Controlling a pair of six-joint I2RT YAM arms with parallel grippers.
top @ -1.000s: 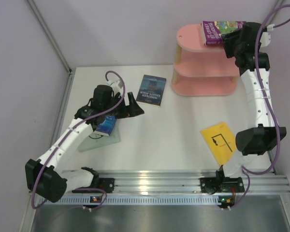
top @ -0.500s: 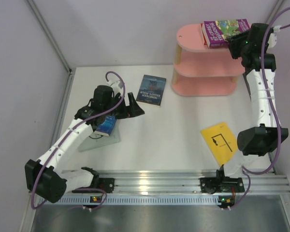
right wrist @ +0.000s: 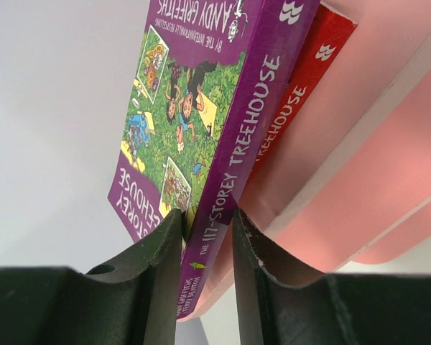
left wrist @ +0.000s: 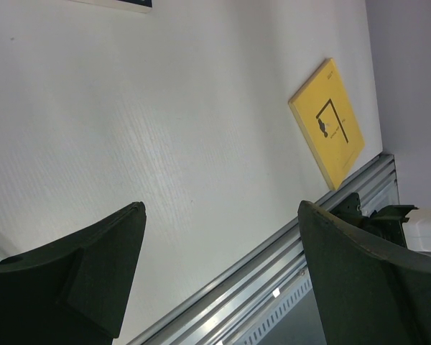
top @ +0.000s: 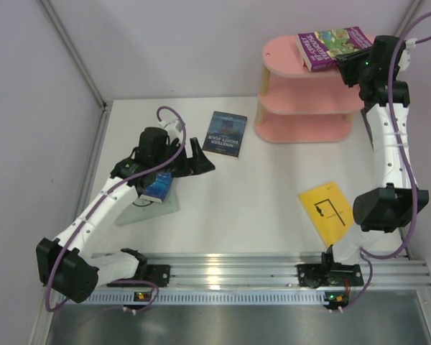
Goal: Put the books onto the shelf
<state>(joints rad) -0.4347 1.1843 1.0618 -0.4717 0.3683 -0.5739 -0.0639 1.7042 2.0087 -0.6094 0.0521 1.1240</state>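
Right gripper (top: 347, 63) (right wrist: 208, 223): clamped on the purple book (top: 334, 44) (right wrist: 201, 108) partway along its spine, one finger pressed to each cover (the wrist view shows no gap on either side). The purple book lies flat on the top board of the shelf (top: 280, 54) (right wrist: 373, 165), toward that board's right end. In the wrist view it sits on top of a red book (right wrist: 302, 108), which rests directly on the same board; in the overhead view only a sliver of the red book shows. The two lower boards of the shelf show no books that I can make out. Navy book (top: 225, 134): flat on the table (top: 273, 187), just left of the shelf's foot and not touching it. Yellow book (top: 329, 210) (left wrist: 327, 122): flat on the table, well in front of the shelf, below its right half. Left gripper (top: 201, 159) (left wrist: 223, 237): jaws spread wide with nothing between them, hanging over bare table well to the left of the shelf and nearer than it. Further left and forward of the shelf, a blue book (top: 158, 188) lies on a pale grey-green book (top: 158, 207), both partly covered by the left arm.
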